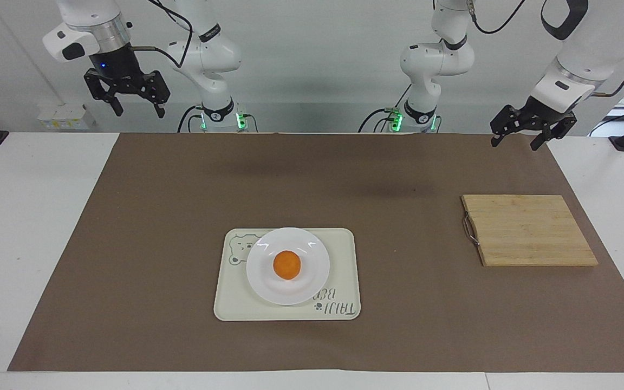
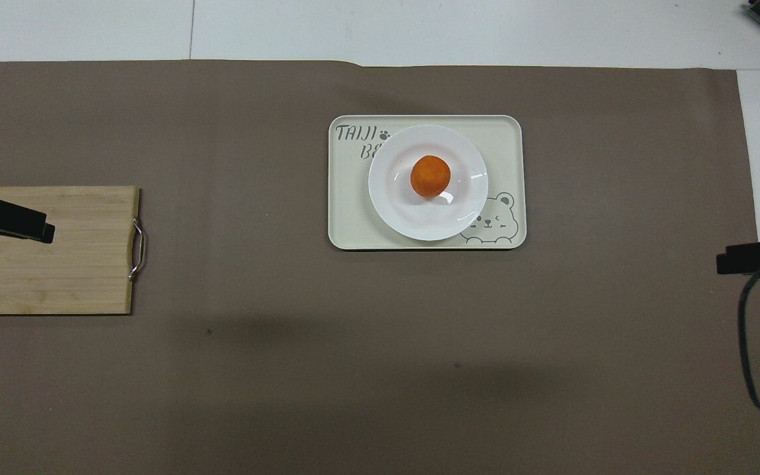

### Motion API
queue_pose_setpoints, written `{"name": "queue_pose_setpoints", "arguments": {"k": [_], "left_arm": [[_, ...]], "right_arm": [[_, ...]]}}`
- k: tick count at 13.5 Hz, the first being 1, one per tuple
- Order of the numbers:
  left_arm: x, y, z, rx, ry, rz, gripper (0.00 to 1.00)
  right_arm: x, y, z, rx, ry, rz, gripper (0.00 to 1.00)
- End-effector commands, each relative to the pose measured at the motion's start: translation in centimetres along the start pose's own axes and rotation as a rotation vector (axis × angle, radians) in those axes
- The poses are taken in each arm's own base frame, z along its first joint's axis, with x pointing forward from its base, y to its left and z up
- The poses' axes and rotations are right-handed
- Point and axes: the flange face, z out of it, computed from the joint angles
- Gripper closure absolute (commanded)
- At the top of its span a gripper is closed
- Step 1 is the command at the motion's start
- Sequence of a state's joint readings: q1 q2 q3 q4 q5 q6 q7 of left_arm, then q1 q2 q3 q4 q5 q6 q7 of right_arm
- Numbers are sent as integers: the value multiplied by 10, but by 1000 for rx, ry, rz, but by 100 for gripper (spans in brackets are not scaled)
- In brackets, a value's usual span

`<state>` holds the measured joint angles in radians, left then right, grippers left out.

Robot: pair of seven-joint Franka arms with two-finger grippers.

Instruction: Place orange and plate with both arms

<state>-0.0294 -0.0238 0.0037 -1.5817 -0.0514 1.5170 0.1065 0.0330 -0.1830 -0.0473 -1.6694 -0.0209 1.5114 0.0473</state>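
The orange (image 1: 287, 265) sits in the middle of the white plate (image 1: 312, 281). The plate rests on the cream bear-print tray (image 1: 344, 254) at the middle of the brown mat. They also show in the overhead view: the orange (image 2: 430, 176) on the plate (image 2: 393, 204). My right gripper (image 1: 138, 111) hangs open and empty, high over the mat's corner at the right arm's end. My left gripper (image 1: 513, 144) hangs open and empty, high over the mat's corner at the left arm's end. Both are well away from the tray.
A bamboo cutting board (image 1: 528, 230) with a metal handle (image 1: 469, 229) lies on the mat toward the left arm's end. The brown mat (image 1: 182, 189) covers most of the white table. A black cable (image 2: 749, 343) hangs by the right gripper's tip (image 2: 743, 258).
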Motion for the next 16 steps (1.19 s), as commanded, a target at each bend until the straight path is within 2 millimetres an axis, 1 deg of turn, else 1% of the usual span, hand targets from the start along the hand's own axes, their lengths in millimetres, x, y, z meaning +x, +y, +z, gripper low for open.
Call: {"name": "queue_pose_setpoints", "arguments": {"k": [1,2,3,4,6,8,16], "left_arm": [[-1,-4,-7,20,4,7,0],[-1,-4,-6,20,2,7,0],[-1,-4,-6,20,4,7,0],[-1,-4,-6,20,4,7,0],[-1,-4,-6,21,3,7,0],[-1,-4,-6,20,4,7,0],[-1,-4,-6,20,2,7,0]], "right_arm": [[5,0,-5,-13,-1,-13,0],[9,2,-9,-12,4,-6,0],[17,1,-10,-11,-6,-6,0],[20,1,-10,-11,-12,-6,0],[19,1,-11,-11,-6,2,0],[20,5,-12,-12,-2,7,0],[16,6,-10,-14,-11,0,0]]}}
